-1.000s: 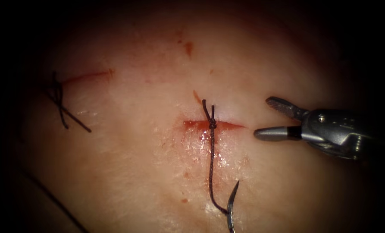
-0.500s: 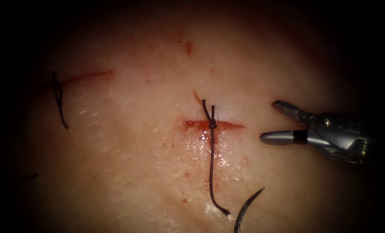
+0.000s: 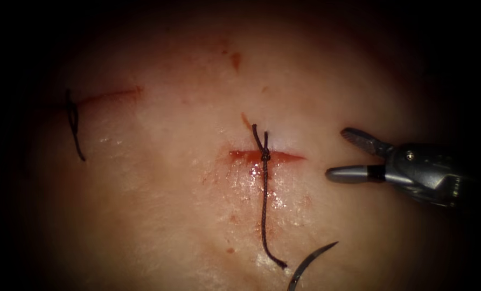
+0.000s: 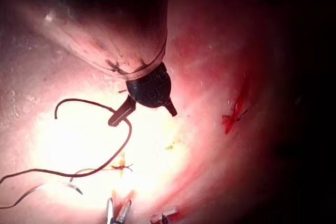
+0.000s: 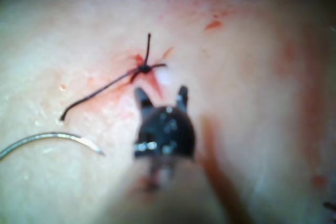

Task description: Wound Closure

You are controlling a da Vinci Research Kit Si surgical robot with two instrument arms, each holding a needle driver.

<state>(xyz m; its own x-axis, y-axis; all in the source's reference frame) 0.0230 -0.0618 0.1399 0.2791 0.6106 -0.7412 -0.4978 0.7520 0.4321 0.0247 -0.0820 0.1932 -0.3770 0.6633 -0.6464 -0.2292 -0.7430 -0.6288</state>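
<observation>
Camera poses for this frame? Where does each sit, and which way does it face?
Endoscope: above and in front, facing the cut; right tool open, empty.
Left wrist: on the left arm, looking along its shaft at the left tool, open, empty.
Right wrist: on the right arm, looking along its shaft at its own open jaws.
Shared by all: knot and needle, lying free on the tissue.
</observation>
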